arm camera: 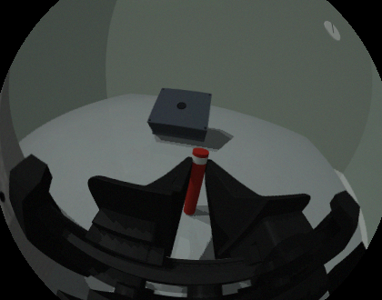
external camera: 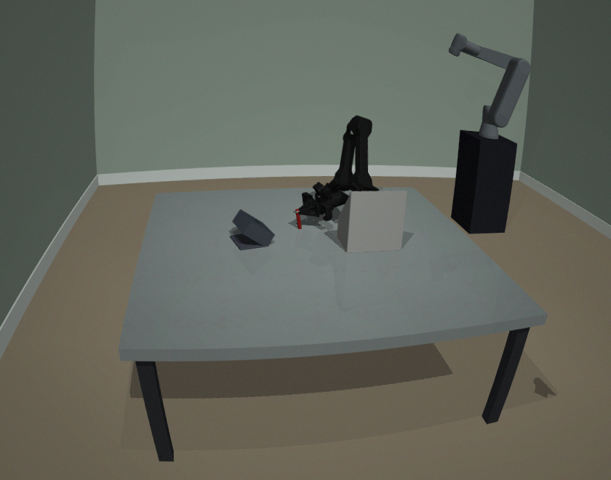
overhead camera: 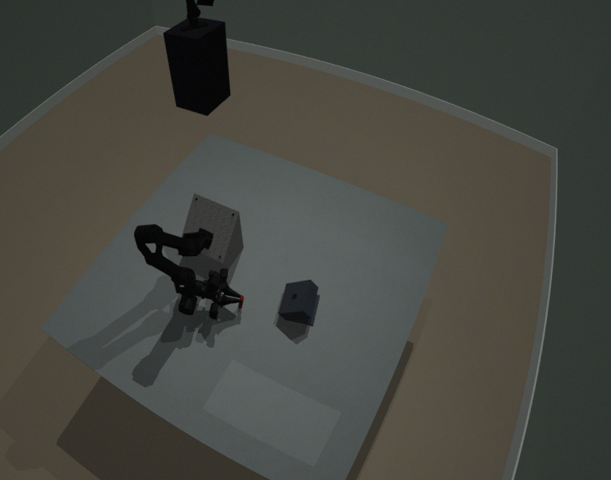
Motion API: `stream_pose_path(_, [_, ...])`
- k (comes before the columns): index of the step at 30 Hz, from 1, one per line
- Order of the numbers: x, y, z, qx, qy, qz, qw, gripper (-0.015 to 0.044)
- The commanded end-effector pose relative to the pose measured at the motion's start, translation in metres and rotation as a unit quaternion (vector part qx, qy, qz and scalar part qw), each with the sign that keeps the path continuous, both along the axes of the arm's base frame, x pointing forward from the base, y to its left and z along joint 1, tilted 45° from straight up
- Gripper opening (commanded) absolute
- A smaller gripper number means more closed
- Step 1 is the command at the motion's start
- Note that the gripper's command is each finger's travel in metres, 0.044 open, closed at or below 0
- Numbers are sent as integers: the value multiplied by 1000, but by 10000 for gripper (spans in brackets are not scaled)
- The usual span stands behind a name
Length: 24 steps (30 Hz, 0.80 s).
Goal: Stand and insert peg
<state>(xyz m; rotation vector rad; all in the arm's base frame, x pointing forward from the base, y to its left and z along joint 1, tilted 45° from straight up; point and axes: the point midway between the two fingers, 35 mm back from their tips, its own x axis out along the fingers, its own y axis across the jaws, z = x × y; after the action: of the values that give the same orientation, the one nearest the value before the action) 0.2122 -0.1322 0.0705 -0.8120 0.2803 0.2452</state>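
A red peg (overhead camera: 241, 302) (external camera: 298, 220) (arm camera: 195, 188) with a white band near its top end is close to upright, leaning slightly in the exterior view. Its plain end points down at the table (overhead camera: 316, 206) (external camera: 295, 289); I cannot tell whether it touches. My gripper (overhead camera: 240, 299) (external camera: 299, 211) (arm camera: 198, 163) is shut on the peg near the banded end, with the fingers reaching in from the side. The dark sloped panel (overhead camera: 303, 300) (external camera: 252, 227) (arm camera: 168, 113) stands apart from the peg, beyond it in the wrist view. Its one larger hole (overhead camera: 294, 296) (arm camera: 181, 105) looks empty.
A pale sloped block (overhead camera: 212, 222) (external camera: 375, 222) stands under the base of my arm, which overlaps it in the top view. A dark pedestal (overhead camera: 199, 67) (external camera: 468, 180) with another arm (external camera: 510, 92) stands off the table. A lighter rectangle (overhead camera: 272, 413) shows on the tabletop in the top view.
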Motion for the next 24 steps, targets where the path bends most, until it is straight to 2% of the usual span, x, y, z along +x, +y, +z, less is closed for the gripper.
stream_pose_path(1, [-1, -1, -1, 0, 0, 0, 1000, 51])
stream_pose_path(24, [-5, -3, -2, -1, -9, 14, 1000, 51])
